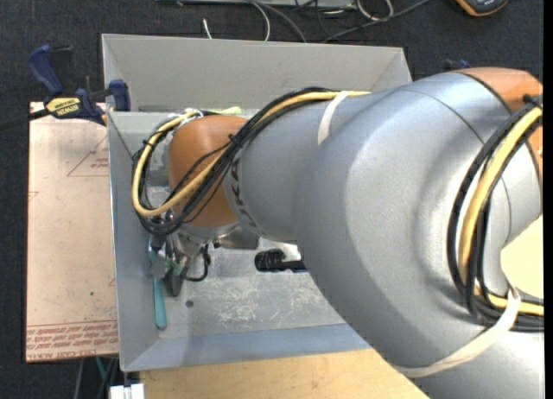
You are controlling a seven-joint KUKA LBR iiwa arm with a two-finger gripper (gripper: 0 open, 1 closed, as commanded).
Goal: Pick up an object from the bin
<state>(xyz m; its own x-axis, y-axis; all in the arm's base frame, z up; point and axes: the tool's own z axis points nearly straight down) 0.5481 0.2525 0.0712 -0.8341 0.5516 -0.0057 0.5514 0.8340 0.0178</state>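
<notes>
Two items lie by the gripper (177, 272), low at the left of the bin (259, 311). One: a slim teal stick (159, 307), probably smooth plastic, straight, beside the left wall and right at the gripper's tip. Two: a short black cylinder (270, 261), apart to the right. Step, as judged: the approach, likely to the stick. Clenched or released: cannot tell. The next move calls for a narrow pinch across the shaft, clear of the metal wall.

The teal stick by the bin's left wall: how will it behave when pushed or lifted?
The teal stick looks thin and straight, so probably light and stiff. Lying flat on the bin floor, it would likely slide or roll, not tip.
</notes>
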